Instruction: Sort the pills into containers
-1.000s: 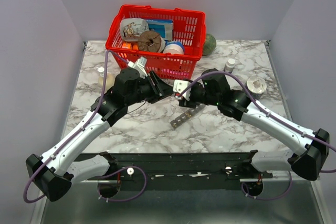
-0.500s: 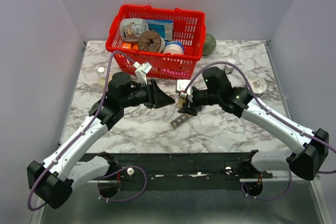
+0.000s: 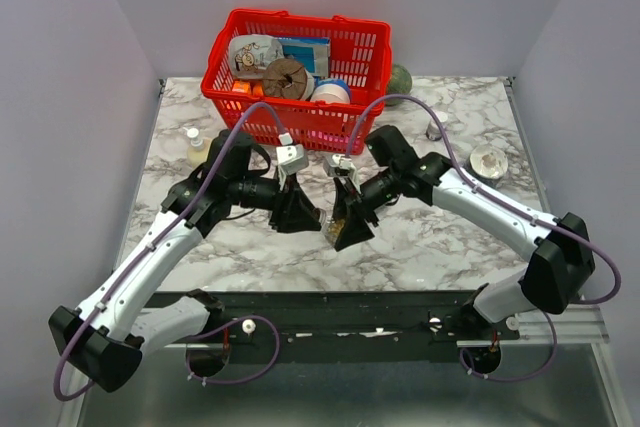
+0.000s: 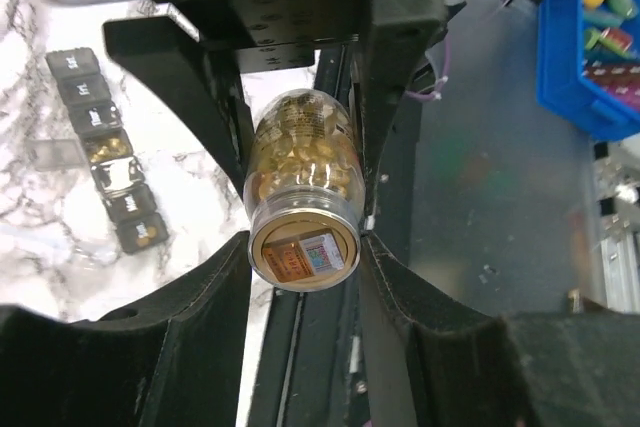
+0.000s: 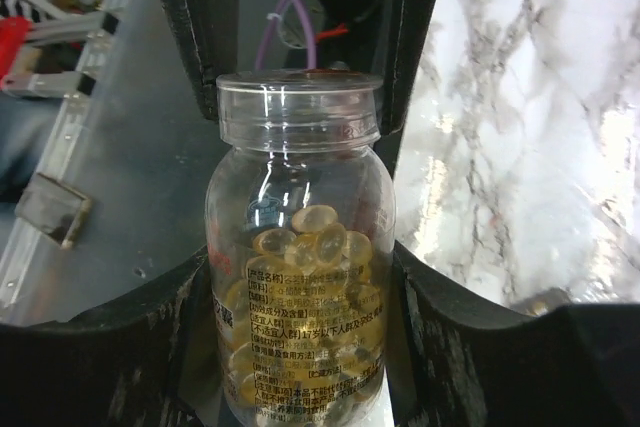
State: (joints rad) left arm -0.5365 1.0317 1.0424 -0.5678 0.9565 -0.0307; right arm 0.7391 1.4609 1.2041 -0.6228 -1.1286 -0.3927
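Note:
One clear bottle of yellow softgels (image 5: 300, 337) is held by both grippers. My right gripper (image 5: 300, 272) is shut on its body. My left gripper (image 4: 305, 247) is shut on its clear cap (image 4: 303, 252), which faces the left wrist camera. In the top view the left gripper (image 3: 297, 212) and right gripper (image 3: 347, 225) meet, tilted down, high over the table's middle front. The dark grey pill container strip (image 4: 105, 162) lies on the marble beside them; some compartments hold yellow pills and one clear lid stands open. In the top view the grippers mostly hide it.
A red mesh basket (image 3: 225, 57) full of items stands at the back. A small bottle (image 3: 197, 144) is at the left. Another bottle (image 3: 436, 130), a round can and a green ball (image 3: 400, 82) are at the right and back.
Both grippers have swung forward and tilted down, from near the basket to high over the container strip, keeping together around the bottle.

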